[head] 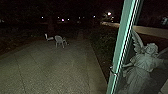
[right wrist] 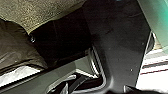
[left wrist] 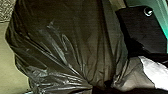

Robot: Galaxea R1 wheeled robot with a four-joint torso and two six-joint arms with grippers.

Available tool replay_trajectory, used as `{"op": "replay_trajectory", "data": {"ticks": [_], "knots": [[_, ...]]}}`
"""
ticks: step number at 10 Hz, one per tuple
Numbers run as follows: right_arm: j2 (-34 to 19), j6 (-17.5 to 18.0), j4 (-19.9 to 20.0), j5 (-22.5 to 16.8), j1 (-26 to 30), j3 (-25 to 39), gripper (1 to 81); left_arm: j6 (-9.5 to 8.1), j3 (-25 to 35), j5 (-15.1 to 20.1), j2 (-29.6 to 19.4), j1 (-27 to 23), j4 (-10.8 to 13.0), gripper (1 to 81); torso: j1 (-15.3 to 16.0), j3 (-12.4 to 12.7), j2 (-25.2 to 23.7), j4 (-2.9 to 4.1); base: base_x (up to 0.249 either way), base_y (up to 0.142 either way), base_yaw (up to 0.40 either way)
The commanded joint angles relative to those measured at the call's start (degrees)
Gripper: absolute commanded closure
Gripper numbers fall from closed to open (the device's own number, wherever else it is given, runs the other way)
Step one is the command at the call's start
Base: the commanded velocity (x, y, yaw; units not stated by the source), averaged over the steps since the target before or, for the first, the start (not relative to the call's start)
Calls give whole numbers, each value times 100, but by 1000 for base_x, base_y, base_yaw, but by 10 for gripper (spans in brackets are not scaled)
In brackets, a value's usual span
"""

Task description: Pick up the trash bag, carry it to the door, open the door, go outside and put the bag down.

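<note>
At the near right, a straight green post (head: 118,62) rises beside a pale winged angel statue (head: 146,63). Across the grey paved yard (head: 55,70), a white armchair (head: 59,40) stands far off to the left. The dark, shiny plastic trash bag (left wrist: 67,42) is gripped by the left gripper (left wrist: 108,84), folds gathered tight; the right gripper's state I cannot tell.

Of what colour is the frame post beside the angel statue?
Green, a bluish tone; the post shows best in the head view.
</note>
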Motion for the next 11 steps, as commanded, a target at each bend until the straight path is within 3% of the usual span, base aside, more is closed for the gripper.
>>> {"op": "replay_trajectory", "data": {"ticks": [1, 11], "knots": [[24, -16, -13, -303, 254, 36, 10, 28, 0, 315, -22, -295, -9, 811, 0, 0, 0, 0, 133, 0, 0], [23, -16, -4, -303, 227, 36, 10, 29, -8, 315, -22, -295, -9, 811, 2, -7, 9, 0, 133, 0, 0]]}}
